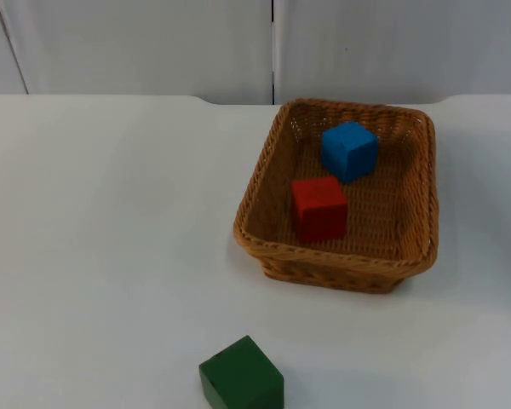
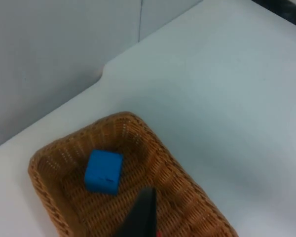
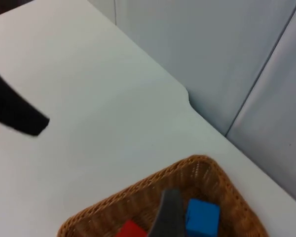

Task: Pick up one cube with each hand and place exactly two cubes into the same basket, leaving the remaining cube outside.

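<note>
A woven brown basket (image 1: 332, 258) stands right of the table's middle. Inside it lie a blue cube (image 1: 349, 150) toward the back and a red cube (image 1: 318, 207) toward the front, slightly apart. A green cube (image 1: 241, 377) sits outside on the table, near the front edge. My left gripper (image 2: 140, 219) hangs high, off to the side of the basket (image 2: 44, 160), looking down on the blue cube (image 2: 103, 171). My right gripper (image 3: 167, 216) also hangs high, away from the basket (image 3: 138, 190), looking toward the blue cube (image 3: 202, 217) and a corner of the red cube (image 3: 130, 230).
The grey partition wall (image 1: 272, 43) closes the table at the back. White table top (image 1: 102, 221) spreads wide to the left of the basket. A black arm part (image 3: 15, 111) reaches in over the table in the right wrist view.
</note>
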Controlling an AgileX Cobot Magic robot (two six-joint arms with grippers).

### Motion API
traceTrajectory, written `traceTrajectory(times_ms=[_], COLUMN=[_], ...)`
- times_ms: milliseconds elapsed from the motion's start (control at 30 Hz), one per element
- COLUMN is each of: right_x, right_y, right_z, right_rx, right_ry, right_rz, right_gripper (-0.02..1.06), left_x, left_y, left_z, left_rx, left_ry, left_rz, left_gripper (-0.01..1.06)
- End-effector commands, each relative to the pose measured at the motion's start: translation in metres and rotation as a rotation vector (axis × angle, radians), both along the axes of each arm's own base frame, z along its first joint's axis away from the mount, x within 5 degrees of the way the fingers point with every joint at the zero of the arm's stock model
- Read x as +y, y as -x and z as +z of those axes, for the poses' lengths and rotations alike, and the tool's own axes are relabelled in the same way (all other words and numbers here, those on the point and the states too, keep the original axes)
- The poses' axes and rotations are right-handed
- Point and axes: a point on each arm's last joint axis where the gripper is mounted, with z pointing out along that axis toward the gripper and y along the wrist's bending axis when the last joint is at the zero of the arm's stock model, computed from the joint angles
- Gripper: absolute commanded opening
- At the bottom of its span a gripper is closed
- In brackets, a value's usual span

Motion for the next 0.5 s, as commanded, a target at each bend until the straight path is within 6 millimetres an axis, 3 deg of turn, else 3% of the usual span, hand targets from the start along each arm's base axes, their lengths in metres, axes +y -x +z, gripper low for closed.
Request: traceTrajectory(times_ms=[0, 467], right_x=[-0.003, -0.024], right_y=[0.011, 0.056], right_z=[0.0, -0.039], right_rx=[0.012, -0.001], right_ry=[-0.002, -0.03], right_rz=[-0.001, -0.09], right_gripper=[0.65, 0.65], left_x=[0.004, 0.028], left_y=[0.007, 0.045], left_z=[0.005, 0.011], left_rx=[-0.001, -0.041], left_ry=[-0.014, 0.007], left_rz=[-0.009, 0.008], left_gripper=[0.87, 0.87])
